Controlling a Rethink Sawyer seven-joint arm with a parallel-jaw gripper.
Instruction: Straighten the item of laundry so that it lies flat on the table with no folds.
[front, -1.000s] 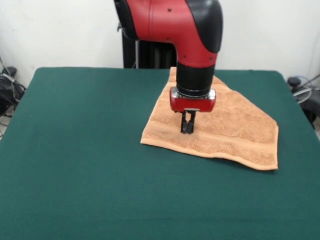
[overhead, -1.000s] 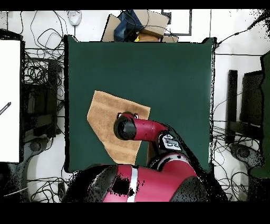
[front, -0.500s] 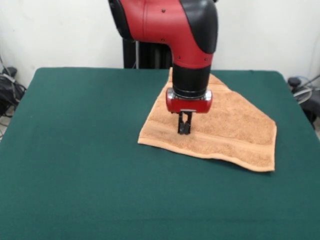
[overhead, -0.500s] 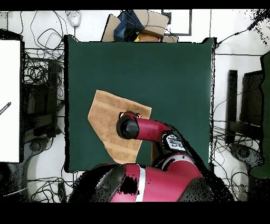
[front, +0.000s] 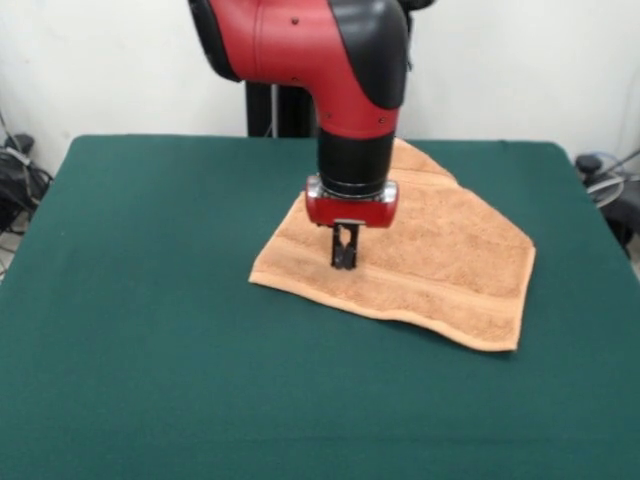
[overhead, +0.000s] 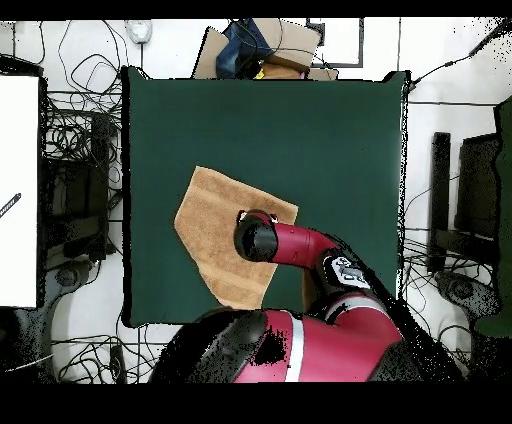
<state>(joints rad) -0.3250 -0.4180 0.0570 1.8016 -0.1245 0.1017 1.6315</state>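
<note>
Pinching towel (front: 440, 250), end effector (front: 344, 262)

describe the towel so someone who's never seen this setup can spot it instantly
Start from the big dark green table; the red and black arm comes down over its middle. Under the gripper lies the towel, the only thing on the table: light orange-tan terry, with a woven band near its front edge.

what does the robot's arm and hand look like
The arm is glossy red with black joint covers and a black cylindrical wrist. A red band with a silver rim sits below it. The hand is small, with two thin black fingers.
</note>
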